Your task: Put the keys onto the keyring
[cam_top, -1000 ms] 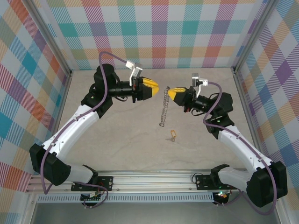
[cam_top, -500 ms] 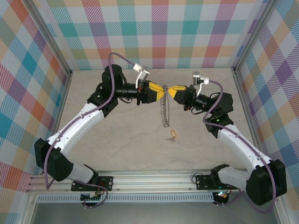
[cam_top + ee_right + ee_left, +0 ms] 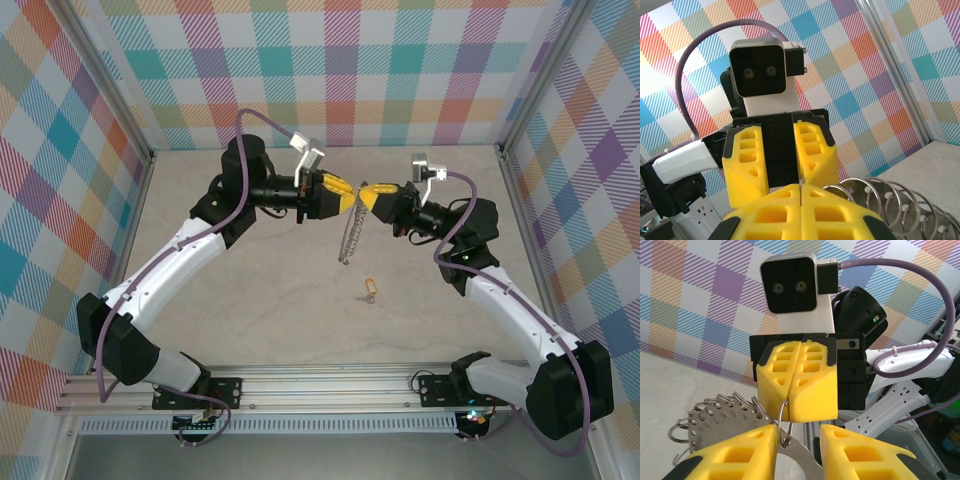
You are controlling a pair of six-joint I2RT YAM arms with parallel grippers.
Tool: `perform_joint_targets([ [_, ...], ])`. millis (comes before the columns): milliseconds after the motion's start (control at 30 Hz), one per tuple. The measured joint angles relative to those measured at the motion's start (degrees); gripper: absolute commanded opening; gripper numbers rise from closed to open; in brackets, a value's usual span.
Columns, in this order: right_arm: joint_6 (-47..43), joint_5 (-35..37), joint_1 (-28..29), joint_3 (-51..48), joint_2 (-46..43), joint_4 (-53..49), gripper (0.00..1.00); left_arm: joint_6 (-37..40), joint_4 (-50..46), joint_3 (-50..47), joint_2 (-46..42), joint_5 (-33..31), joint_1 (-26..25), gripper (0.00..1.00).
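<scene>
Above mid-table, you see the right gripper [image 3: 368, 196] pinched shut on the keyring [image 3: 347, 236], and its yellow pads hide the ring's top. Your left gripper [image 3: 346, 193] has its jaws apart, one either side of the ring wire. Stamped marks along the keyring's flat strip are too small to read. The key [image 3: 369, 290] lies on the table [image 3: 250, 300], well below the grippers, its detail blurred.

The left arm [image 3: 170, 265] and right arm [image 3: 510, 310] have white shells between black joints, each trailed by a purple cable [image 3: 262, 122]. Their jaws are yellow blocks with rectangular pockets, under a white, black-faced wrist camera [image 3: 790, 282].
</scene>
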Motion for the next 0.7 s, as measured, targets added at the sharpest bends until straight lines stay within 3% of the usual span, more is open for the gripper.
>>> perform_joint_targets([
  [500,0.35,-0.44,0.28,0.20,0.46,0.50,0.00,0.20,0.04,0.92,1.18,-0.02,-0.28,0.13],
  [700,0.76,-0.55,0.26,0.22,1.29,2.05,0.00,0.17,0.02,0.98,1.33,-0.11,-0.26,0.01],
])
